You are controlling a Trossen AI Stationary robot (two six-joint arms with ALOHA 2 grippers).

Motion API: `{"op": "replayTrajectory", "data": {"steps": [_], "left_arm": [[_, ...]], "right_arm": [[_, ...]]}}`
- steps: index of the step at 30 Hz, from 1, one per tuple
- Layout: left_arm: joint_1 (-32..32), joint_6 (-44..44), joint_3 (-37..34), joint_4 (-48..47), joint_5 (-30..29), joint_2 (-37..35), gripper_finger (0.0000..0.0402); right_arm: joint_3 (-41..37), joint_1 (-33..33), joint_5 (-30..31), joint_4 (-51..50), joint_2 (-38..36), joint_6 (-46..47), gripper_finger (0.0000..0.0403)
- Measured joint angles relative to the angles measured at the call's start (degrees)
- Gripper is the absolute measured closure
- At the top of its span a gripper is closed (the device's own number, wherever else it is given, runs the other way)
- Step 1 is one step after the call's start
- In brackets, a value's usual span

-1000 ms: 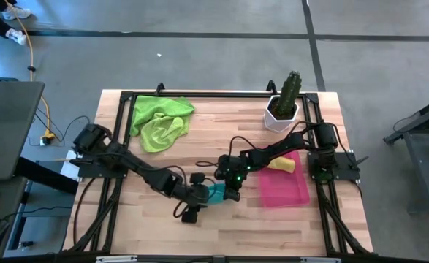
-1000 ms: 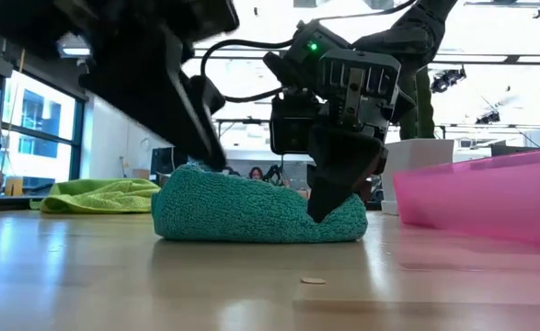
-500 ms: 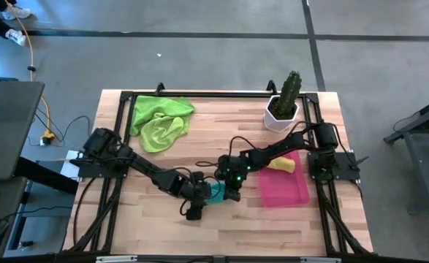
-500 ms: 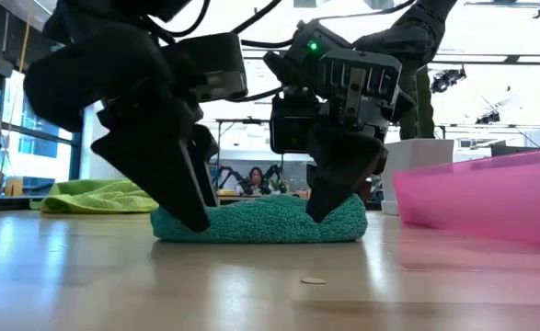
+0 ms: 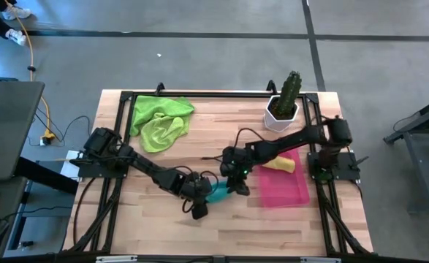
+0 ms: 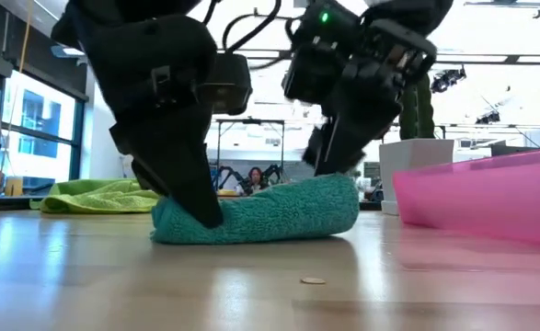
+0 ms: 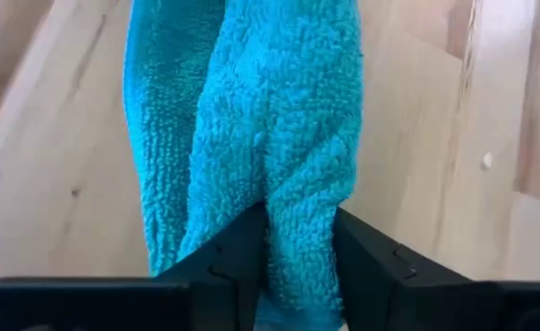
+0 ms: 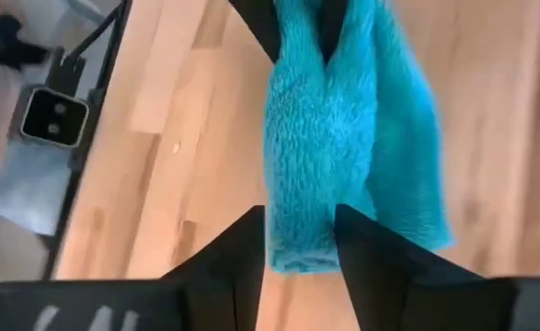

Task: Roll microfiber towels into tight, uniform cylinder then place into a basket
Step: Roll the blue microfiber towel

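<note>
Here the rolled teal towel (image 6: 256,210) is between the closing left fingers (image 7: 237,253) at its left end, with the right fingers (image 8: 247,248) open and raised off its right end.

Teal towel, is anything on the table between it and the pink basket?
Nothing visible. The teal towel lies just left of the basket, bare wood between them. Both grippers, left and right, are at the towel itself.

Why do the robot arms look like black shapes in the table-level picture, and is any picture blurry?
Low view: bright windows and ceiling lights behind leave both arms in silhouette above the rolled teal microfiber towel, and the wooden table shows glare. Right wrist view: the towel's far end and the background are smeared. Left wrist view: the towel's weave is sharp.
</note>
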Motion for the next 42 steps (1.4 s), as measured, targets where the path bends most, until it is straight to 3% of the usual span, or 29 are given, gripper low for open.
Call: {"op": "replayTrajectory", "data": {"steps": [5, 10, 13, 18, 28, 39, 42], "left_arm": [[0.92, -3.48, -0.04, 0.13, 4.57, 0.00, 0.0341], [2.47, -3.35, -0.07, 0.13, 9.73, 0.00, 0.0377], [3.87, -2.08, -0.11, 0.21, 13.11, 0.05, 0.0384], [6.94, 0.27, -0.17, 0.33, 18.16, 0.24, 0.0385], [10.40, 2.43, -0.46, 2.64, 25.12, 0.39, 0.0386], [9.71, 2.35, -0.39, 3.51, 26.05, 0.48, 0.0386], [9.47, 0.88, -0.39, 4.17, 28.42, 0.61, 0.0384]], "right_arm": [[0.01, 4.67, 9.30, -1.71, -3.58, -11.16, 0.0273], [0.02, 12.40, 24.95, -0.96, -3.89, -21.13, 0.0274], [0.07, 16.29, 32.94, 1.07, -2.84, -22.10, 0.0277], [0.09, 20.21, 41.13, 3.12, -1.88, -21.56, 0.0284], [0.22, 21.26, 42.73, 5.27, 1.14, -17.34, 0.0277], [0.33, 18.48, 45.88, 8.28, 6.72, -19.32, 0.0179], [0.35, 17.23, 43.07, 8.32, 6.77, -15.90, 0.0171]]}}
